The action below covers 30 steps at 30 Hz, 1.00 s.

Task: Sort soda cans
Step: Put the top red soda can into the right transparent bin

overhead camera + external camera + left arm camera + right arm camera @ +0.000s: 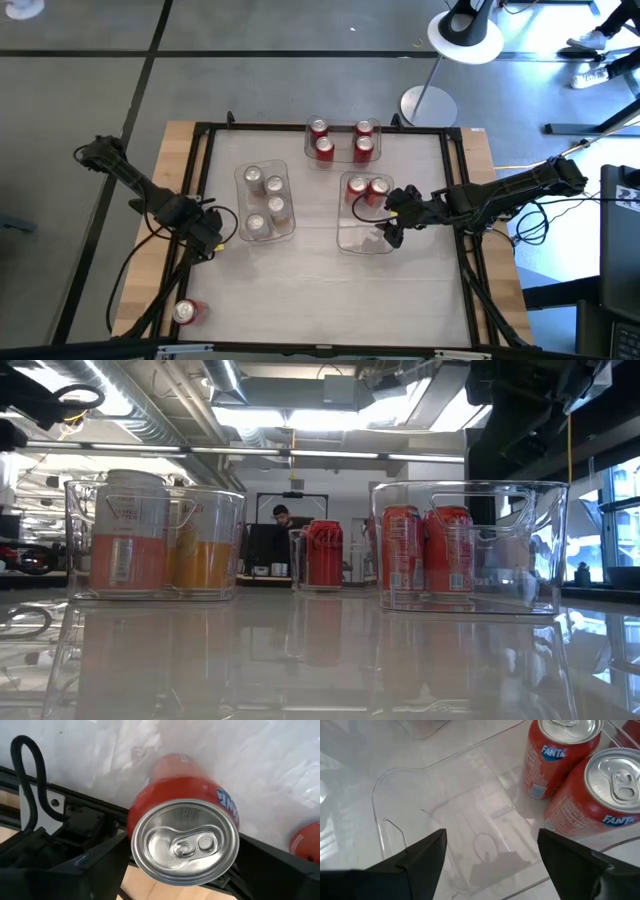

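A red soda can (185,795) shows top-on in the left wrist view, between the fingers of my left gripper (207,238), which is closing on it by the black frame rail at the table's left edge. In the high view the gripper hides this can. My right gripper (492,855) stands open above the bare near half of the right clear bin (345,240). At that bin's far end stand two red cans (555,755). Another red can (186,312) stands on the white table top at the near left. My left gripper is closing on the red can by its side wall just under the top rim (134,827), one finger on either side. The fingers point down from above. The can stands upright below them, silver top up.
A left clear bin (290,232) holds several pale and orange cans. A far clear bin (340,125) holds several red cans. A black frame (330,128) rims the white table top. A black cable (30,775) loops beside my left gripper.
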Tool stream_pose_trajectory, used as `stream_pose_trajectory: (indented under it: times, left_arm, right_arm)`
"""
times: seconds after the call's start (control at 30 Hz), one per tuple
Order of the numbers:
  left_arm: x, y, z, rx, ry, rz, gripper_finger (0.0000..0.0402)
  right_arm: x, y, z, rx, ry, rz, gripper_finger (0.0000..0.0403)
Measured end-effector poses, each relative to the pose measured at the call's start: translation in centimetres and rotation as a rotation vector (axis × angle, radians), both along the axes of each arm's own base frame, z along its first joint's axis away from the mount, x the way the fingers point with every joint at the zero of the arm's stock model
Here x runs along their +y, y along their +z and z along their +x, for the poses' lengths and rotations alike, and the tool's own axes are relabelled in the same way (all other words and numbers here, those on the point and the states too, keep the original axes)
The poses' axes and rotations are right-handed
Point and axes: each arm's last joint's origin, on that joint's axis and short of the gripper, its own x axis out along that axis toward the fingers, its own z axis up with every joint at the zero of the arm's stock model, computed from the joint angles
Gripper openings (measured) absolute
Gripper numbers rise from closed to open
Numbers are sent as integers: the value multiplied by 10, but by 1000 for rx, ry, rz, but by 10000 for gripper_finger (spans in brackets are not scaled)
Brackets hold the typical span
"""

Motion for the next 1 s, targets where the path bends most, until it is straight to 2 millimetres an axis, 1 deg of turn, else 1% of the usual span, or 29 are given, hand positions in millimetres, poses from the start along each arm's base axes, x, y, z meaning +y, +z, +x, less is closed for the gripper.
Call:
stream_pose_trajectory:
  times: [0.1, 0.27, 0.33, 0.43, 0.53, 0.8, 0.9, 1.0]
  left_arm:
    - [0, 0, 0, -2, 3, 5, 314]
    - [-1, 0, 1, -14, 16, 2, 267]
    - [-1, 0, 2, -24, 34, 0, 265]
    - [-3, 4, 6, -56, 69, -20, 265]
    - [-5, 15, 10, -107, 88, -52, 265]
    - [-10, 38, 25, -214, 141, -107, 265]
    - [-14, 55, 35, -274, 150, -157, 265]
    - [-18, 73, 44, -294, 157, -173, 265]
  right_arm:
    - [0, 0, 0, 0, 1, -13, 309]
    - [-1, 0, 0, 1, 7, -42, 309]
    - [-1, -1, -1, 15, 17, -36, 309]
    - [1, -3, -6, 82, 94, 21, 309]
    - [1, -2, -10, 103, 111, 50, 309]
    - [1, -2, -9, 90, 101, 31, 309]
    - [1, -2, -9, 93, 109, 41, 309]
    - [2, -2, -9, 103, 133, 72, 309]
